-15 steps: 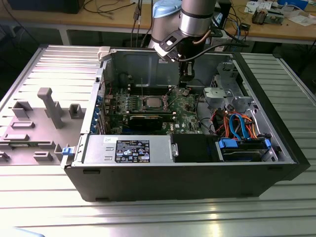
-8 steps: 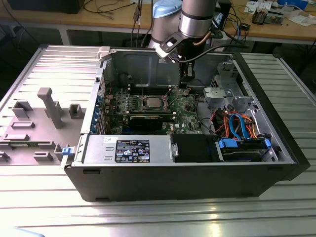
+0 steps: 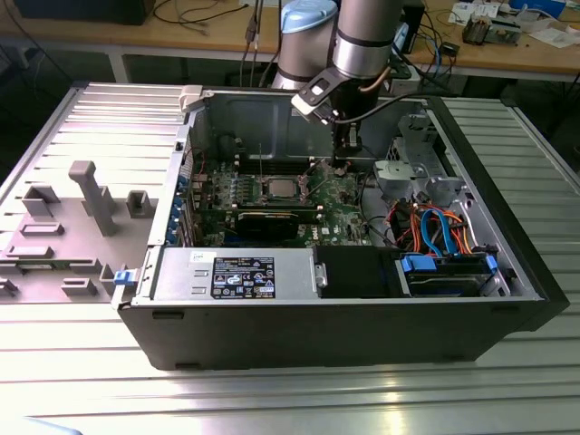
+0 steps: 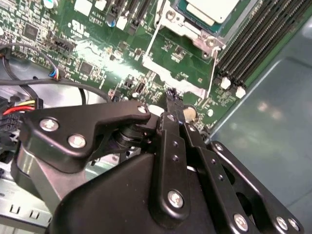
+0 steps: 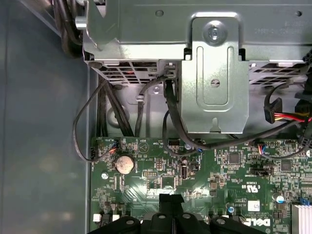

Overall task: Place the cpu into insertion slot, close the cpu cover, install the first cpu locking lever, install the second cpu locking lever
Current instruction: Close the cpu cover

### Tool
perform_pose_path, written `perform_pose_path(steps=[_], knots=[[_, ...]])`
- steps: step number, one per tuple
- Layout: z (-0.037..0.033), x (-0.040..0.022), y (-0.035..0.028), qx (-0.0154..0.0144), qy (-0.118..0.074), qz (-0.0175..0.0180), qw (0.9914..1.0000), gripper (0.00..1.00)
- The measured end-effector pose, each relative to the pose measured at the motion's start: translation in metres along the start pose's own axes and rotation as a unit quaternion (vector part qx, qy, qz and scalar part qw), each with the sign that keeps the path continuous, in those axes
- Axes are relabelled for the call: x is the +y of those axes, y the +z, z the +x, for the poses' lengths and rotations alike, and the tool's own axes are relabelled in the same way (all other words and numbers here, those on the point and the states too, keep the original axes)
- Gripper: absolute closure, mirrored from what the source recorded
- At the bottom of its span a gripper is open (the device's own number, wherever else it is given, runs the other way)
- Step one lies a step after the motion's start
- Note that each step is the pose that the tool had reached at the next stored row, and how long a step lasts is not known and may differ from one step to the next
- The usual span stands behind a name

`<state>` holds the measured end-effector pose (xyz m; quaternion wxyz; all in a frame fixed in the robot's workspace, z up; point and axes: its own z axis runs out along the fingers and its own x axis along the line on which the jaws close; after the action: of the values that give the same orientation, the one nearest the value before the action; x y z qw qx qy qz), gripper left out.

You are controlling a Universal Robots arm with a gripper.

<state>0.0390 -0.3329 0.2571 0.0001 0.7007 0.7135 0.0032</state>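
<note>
Lying on its side on the surface (image 3: 272,399), the computer case (image 3: 263,118) has its open side up, we think so the arm can reach straight down to the green board (image 3: 349,192). We see the cpu (image 3: 276,188) flat in the middle of the exterior view, shiny face up. The cpu cover (image 4: 181,23) looks open beside it (that frame seems made to hold it in). The claw (image 3: 343,161) hangs near the cpu, toward the exterior view's right, low over the board. Its fingers (image 4: 170,122) look pressed together, with nothing between them.
</note>
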Motion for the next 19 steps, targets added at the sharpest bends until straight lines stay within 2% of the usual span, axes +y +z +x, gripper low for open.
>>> perform_pose_path(steps=[2,5,6,9,10,11,19], knots=[[0.0000,0.0004,0.0004,-0.0001,-0.002,0.0002,1.00000,0.89],[-0.0001,0.0046,0.0015,0.0000,-0.003,0.0011,1.00000,0.89],[-0.0001,0.0074,0.0015,0.0000,-0.003,0.0029,0.99999,0.89],[-0.0001,0.0050,0.0057,0.0000,-0.003,0.0029,0.99999,0.89],[-0.0001,0.0008,0.0059,-0.0001,-0.004,0.0029,0.99999,0.89],[-0.0001,-0.0003,0.0059,0.0000,-0.004,0.0029,0.99999,0.89],[0.0000,-0.0014,0.0060,0.0001,-0.004,0.0029,0.99999,0.89]])
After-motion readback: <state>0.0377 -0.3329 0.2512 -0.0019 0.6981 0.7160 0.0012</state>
